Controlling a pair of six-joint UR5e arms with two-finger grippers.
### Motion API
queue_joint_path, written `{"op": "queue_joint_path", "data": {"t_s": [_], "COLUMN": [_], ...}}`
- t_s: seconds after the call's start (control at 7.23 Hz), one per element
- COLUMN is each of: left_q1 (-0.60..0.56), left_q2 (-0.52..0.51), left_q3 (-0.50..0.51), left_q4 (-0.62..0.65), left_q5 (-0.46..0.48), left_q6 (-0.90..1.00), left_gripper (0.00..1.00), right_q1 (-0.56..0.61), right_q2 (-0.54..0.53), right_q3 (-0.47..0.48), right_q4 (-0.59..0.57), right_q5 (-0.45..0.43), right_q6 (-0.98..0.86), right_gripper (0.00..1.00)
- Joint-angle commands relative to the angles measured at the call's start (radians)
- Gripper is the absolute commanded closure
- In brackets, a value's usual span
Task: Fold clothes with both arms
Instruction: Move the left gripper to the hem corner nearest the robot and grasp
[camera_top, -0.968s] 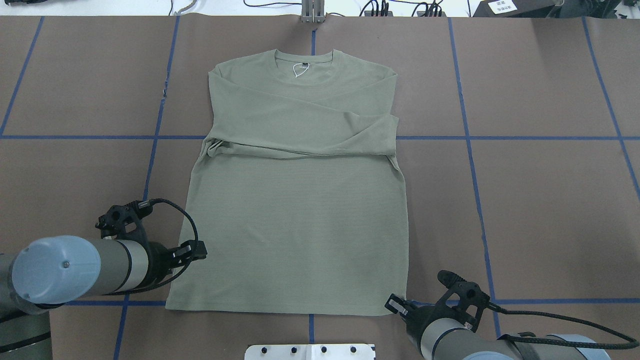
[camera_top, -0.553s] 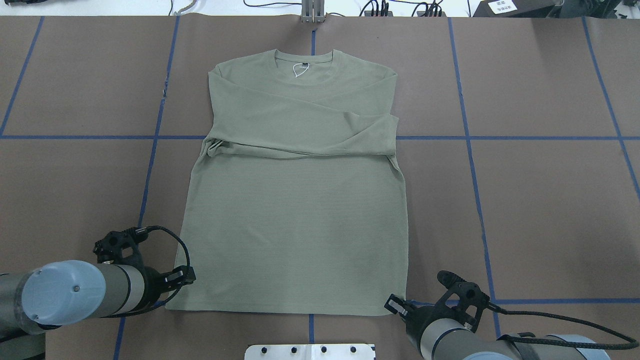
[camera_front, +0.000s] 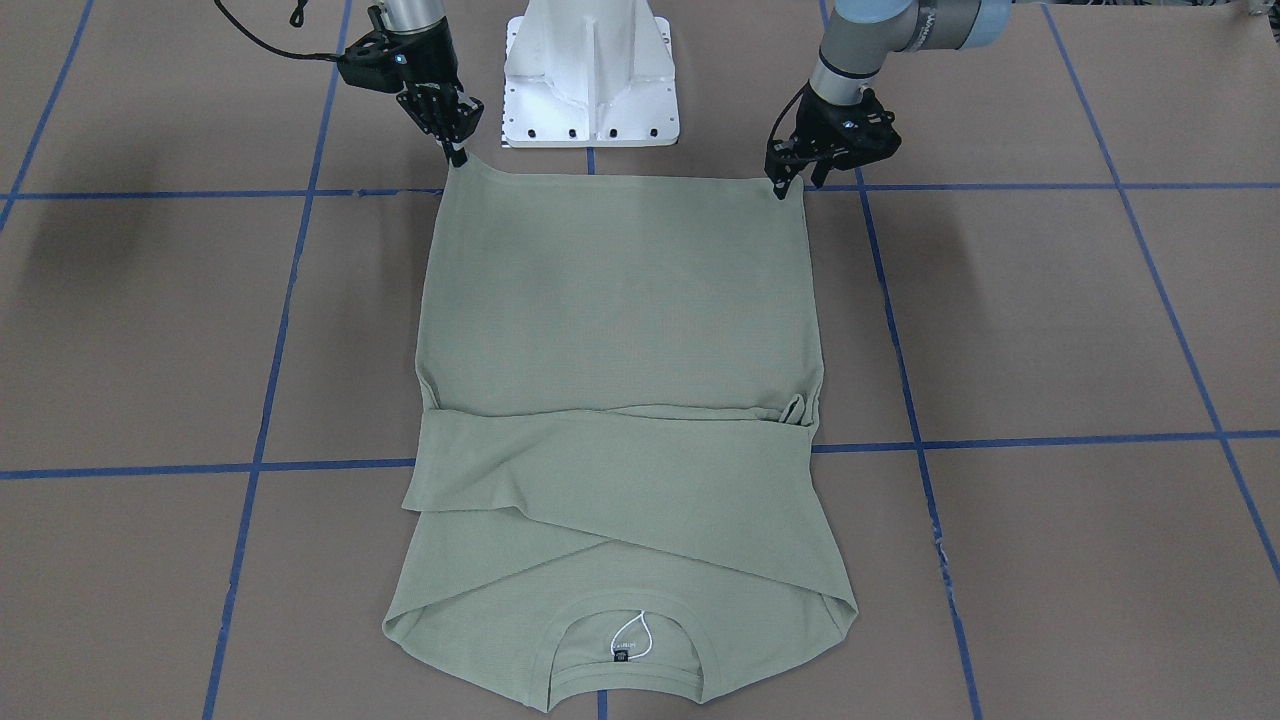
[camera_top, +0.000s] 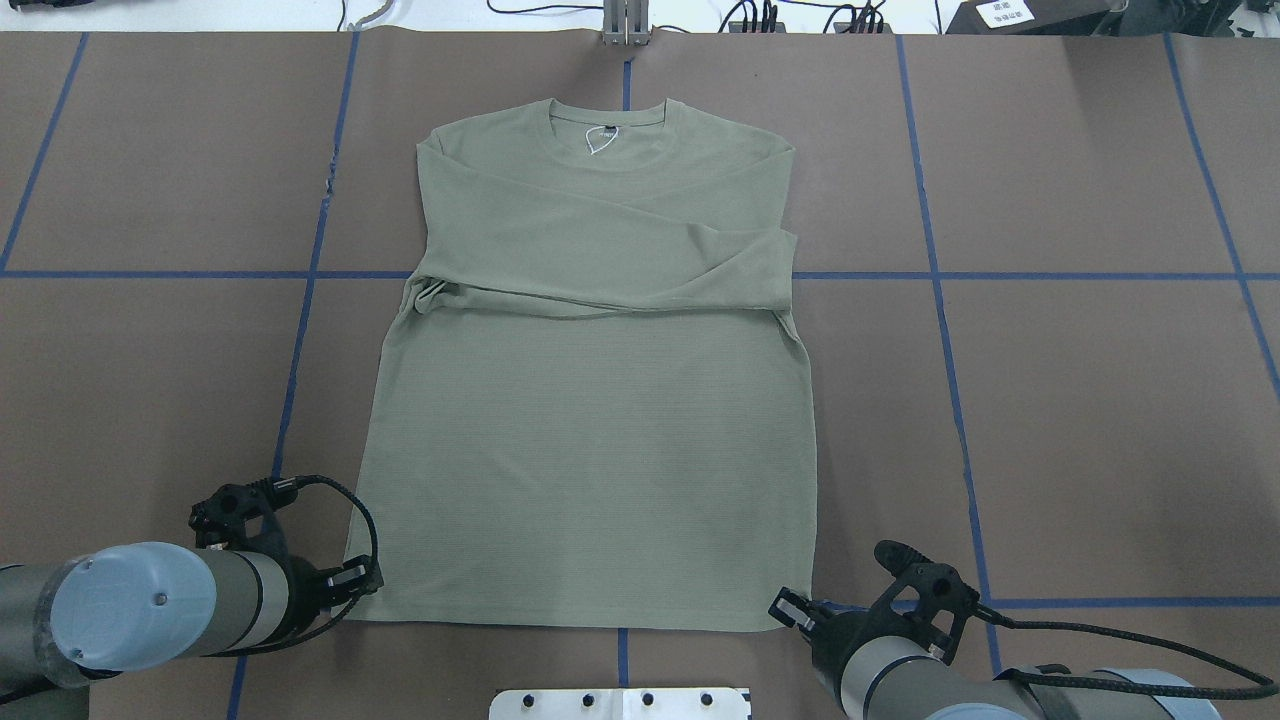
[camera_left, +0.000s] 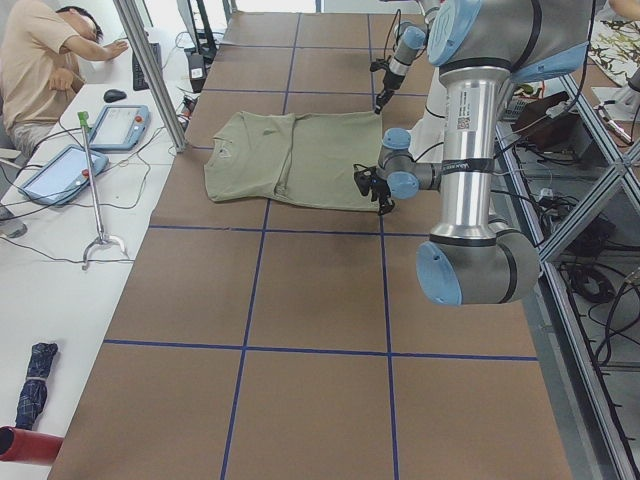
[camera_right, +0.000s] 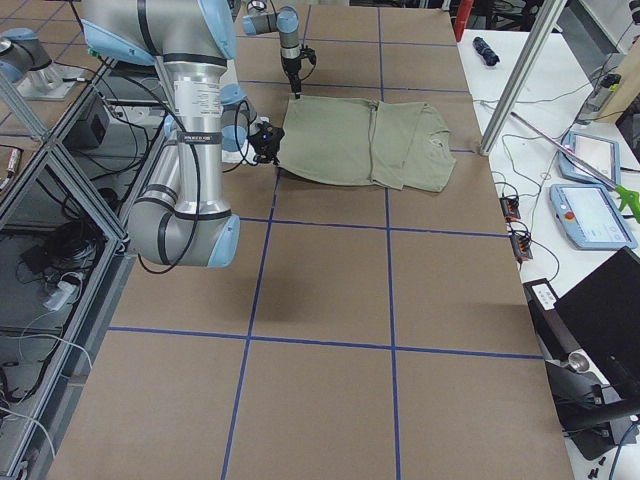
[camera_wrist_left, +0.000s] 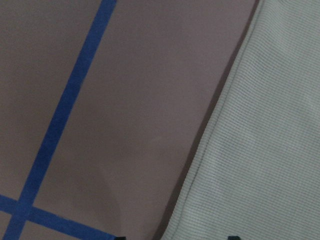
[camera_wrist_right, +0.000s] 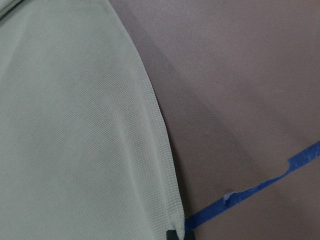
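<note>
The pale sage-green shirt (camera_top: 600, 450) lies flat on the brown table, collar far from me, with both sleeves folded across the chest (camera_front: 620, 470). My left gripper (camera_top: 365, 580) is low at the near-left hem corner. In the left wrist view its two tips stand apart at the bottom edge and straddle the shirt's edge (camera_wrist_left: 220, 150), so it is open. My right gripper (camera_top: 785, 605) is at the near-right hem corner. In the right wrist view a single closed tip (camera_wrist_right: 171, 234) sits on that corner of the shirt (camera_wrist_right: 75, 125). In the front view the left gripper (camera_front: 790, 185) and the right gripper (camera_front: 457, 158) touch the hem corners.
The white pedestal base (camera_front: 590, 70) stands just behind the hem. Blue tape lines (camera_top: 940, 275) grid the table. A metal post (camera_top: 625, 25) stands at the far edge. An operator (camera_left: 40, 60) sits at a side desk with tablets (camera_left: 120, 125).
My left arm has moved back toward me along the shirt's left edge, down to the near-left hem corner. The right arm and the shirt have not moved.
</note>
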Motion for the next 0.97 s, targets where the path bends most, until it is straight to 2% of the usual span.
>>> {"op": "queue_joint_path", "data": {"t_s": [0.0, 0.14, 0.28, 0.41, 0.55, 0.83], "left_q1": [0.008, 0.016, 0.021, 0.021, 0.021, 0.021], "left_q2": [0.0, 0.0, 0.0, -0.001, 0.0, -0.001], "left_q3": [0.003, 0.001, 0.001, 0.001, 0.001, -0.052], "left_q4": [0.0, 0.0, 0.0, 0.0, 0.0, 0.0], "left_q5": [-0.001, -0.001, -0.001, -0.001, -0.002, -0.013], "left_q6": [0.0, 0.0, 0.0, -0.002, 0.0, 0.0], "left_gripper": [0.45, 0.5, 0.6, 0.86, 1.0, 1.0], "right_q1": [0.0, 0.0, 0.0, 0.0, 0.0, 0.0], "right_q2": [0.002, 0.003, 0.005, 0.005, 0.005, 0.006], "right_q3": [0.001, 0.001, 0.001, 0.001, 0.001, 0.007], "right_q4": [0.0, 0.0, 0.0, 0.0, 0.0, 0.0], "right_q5": [0.0, 0.0, 0.0, 0.0, 0.0, 0.0], "right_q6": [0.0, 0.0, 0.0, 0.002, 0.0, 0.0], "right_gripper": [1.0, 1.0, 1.0, 1.0, 1.0, 1.0]}}
